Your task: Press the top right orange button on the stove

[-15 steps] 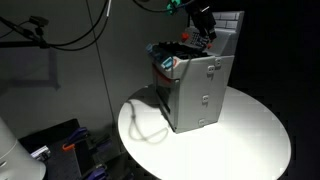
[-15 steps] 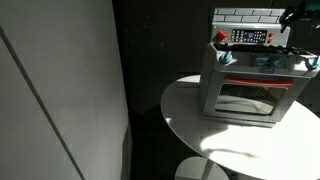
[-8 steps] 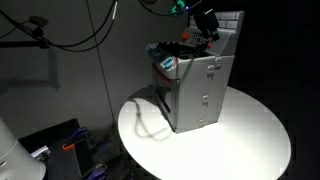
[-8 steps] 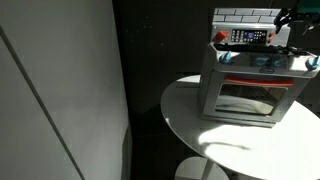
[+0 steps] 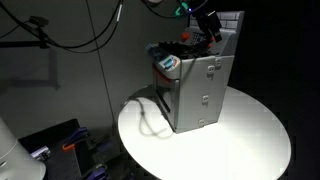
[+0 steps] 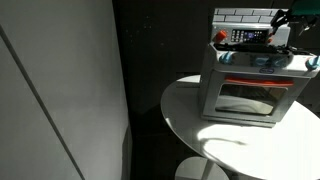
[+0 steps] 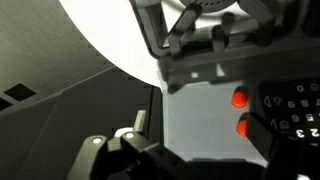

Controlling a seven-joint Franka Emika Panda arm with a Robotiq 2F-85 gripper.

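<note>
Approach step: gripper (image 5: pixel 210 32), fingers fully open, hovers at the stove (image 5: pixel 195 95) panel; next, align onto the orange button (image 7: pixel 239 98) and push.

Wrist view: dark keypad (image 7: pixel 292 108) on the stove (image 7: pixel 200 120) carries small white marks. Two look like "2" and "3", other digits are readable too. Both exterior views: stove panel print is too small to read.

Dim room, spotlit table (image 5: pixel 250 130), wrist view blurred.
</note>
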